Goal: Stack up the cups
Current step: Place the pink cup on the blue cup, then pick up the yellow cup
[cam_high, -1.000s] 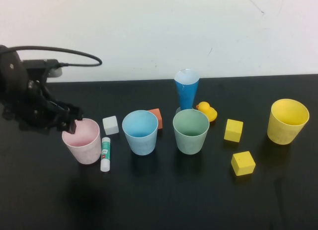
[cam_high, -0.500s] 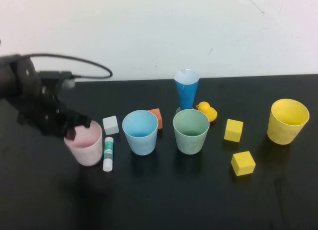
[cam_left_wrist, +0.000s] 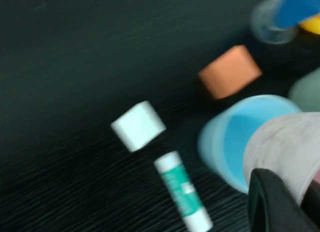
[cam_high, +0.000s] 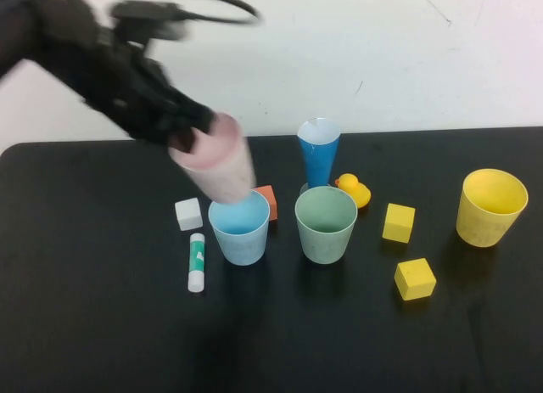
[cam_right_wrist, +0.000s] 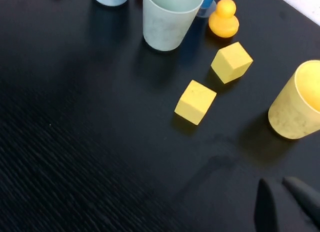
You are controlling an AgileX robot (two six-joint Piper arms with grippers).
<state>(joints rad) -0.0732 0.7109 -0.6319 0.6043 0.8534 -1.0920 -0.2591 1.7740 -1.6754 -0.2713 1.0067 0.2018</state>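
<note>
My left gripper is shut on the rim of the pink cup and holds it tilted in the air, just above and behind the light blue cup. In the left wrist view the pink cup hangs over the blue cup's mouth. The pale green cup stands right of the blue one. The yellow cup stands at the far right. My right gripper is out of the high view; its fingers are together and empty over bare table near the yellow cup.
A tall blue cone glass, a yellow duck and an orange block sit behind the cups. A white block and a glue stick lie left of the blue cup. Two yellow cubes lie between the green and yellow cups.
My left gripper has lifted the pink cup off the table and carried it up and to the right, to just above the blue cup. The glue stick shifted slightly.
</note>
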